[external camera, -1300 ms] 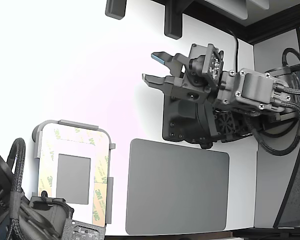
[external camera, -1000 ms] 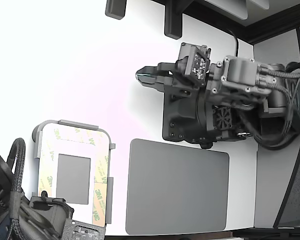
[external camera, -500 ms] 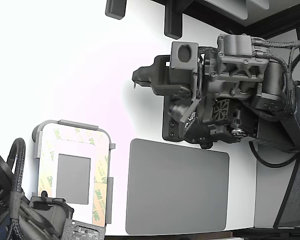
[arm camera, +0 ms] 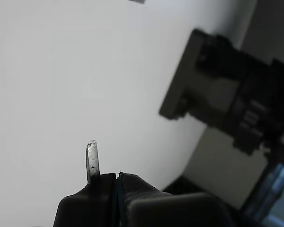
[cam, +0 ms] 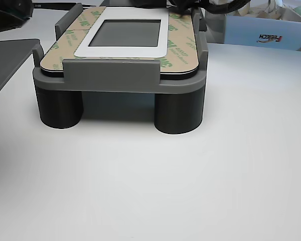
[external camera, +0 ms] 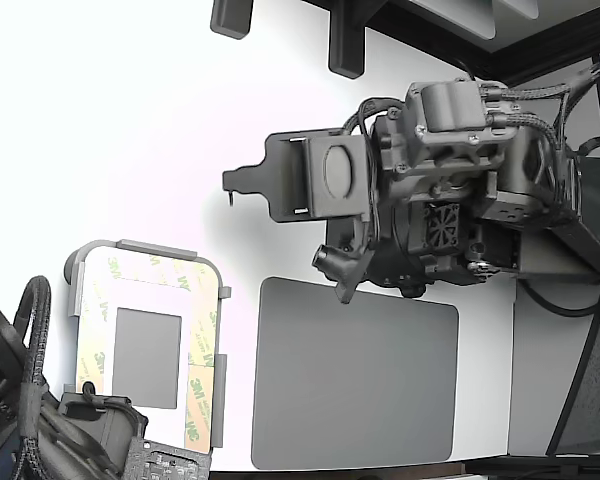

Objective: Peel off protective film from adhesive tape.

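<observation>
tool (external camera: pixel 232 190) hangs over bare white surface (external camera: pixel 130 120), well apart from the tray (external camera: pixel 145 250) at the exterior view's lower left. wrist view shows the dark fingers pressed together with nothing between them, so shut and empty.

protective film (external camera: pixel 202 340) lies on the tray as cream-tan strips with green 3m print, framing a small dark grey rectangle (external camera: pixel 147 357). the adhesive tape under the film can't be told apart from it. low side view: tray is a light grey rounded plate with raised lips, standing on two stubby dark cylinders (cam: pixel 179 111), film flat on top.

large dark grey rounded mat (external camera: pixel 355 375) lies between tray and arm base, matte, flat. second arm with braided cable (external camera: pixel 30 400) sits by the tray's near end at the exterior view's bottom left. two black brackets (external camera: pixel 346 45) at the far edge.
</observation>
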